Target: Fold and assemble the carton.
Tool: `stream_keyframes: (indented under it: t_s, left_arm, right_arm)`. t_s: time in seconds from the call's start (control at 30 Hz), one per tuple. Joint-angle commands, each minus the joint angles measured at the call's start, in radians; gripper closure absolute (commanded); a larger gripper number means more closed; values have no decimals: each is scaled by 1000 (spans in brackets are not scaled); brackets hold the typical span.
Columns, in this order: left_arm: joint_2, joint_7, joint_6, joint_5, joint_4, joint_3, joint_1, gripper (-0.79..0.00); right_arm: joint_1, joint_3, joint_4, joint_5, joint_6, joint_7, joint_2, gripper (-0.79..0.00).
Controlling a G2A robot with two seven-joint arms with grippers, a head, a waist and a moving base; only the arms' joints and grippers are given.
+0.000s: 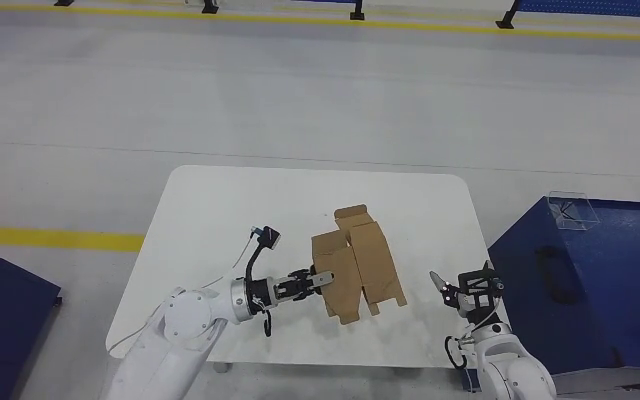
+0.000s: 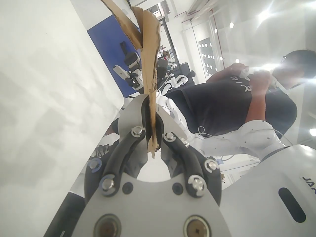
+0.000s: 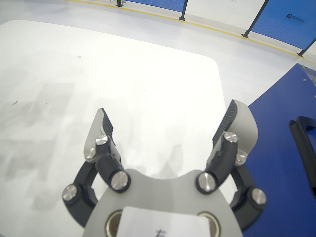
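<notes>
1. Jaws of the left gripper (image 2: 150, 114) are clenched on a thin edge of the carton (image 1: 355, 265); the cardboard passes between them, and its rim looks frayed there.
2. Carton is a flat brown blank, not yet opened into a box; it is held up above the near middle of the table (image 1: 220, 215); in the left wrist view it rises off the surface, so the gripped side seems lifted.
3. I judge it light and rather stiff, but it bends easily at the creases and the rim can tear; a hold on a full panel near a fold line seems safer than on a flap tip.
4. Right gripper (image 3: 170, 119) hovers over the near right corner of the table, well apart from the carton; its jaws are spread wide and hold nothing.
5. Blue container (image 1: 570, 290) stands beside the table on the right.
</notes>
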Motion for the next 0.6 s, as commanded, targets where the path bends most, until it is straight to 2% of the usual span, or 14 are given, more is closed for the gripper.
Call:
stream_keyframes:
  t_s: [0.0, 0.07, 0.27, 0.4, 0.57]
  left_arm:
    - [0, 0, 0, 0, 0, 0, 0, 0]
    - [3, 3, -1, -15, 13, -10, 18, 0]
    - [27, -82, -108, -44, 39, -88, 85, 0]
    - [38, -175, -151, -123, 59, -113, 114, 0]
    - [46, -243, -204, -160, 64, -116, 133, 0]
  right_arm:
    - [6, 2, -11, 36, 0, -9, -2, -785]
    - [9, -6, -43, 167, -43, 73, -6, -785]
    - [18, 77, -160, 636, -131, 374, -6, -785]
    - [58, 158, -176, 1013, -139, 720, 6, -785]
    - [216, 151, -56, 1377, -86, 1183, 28, -785]
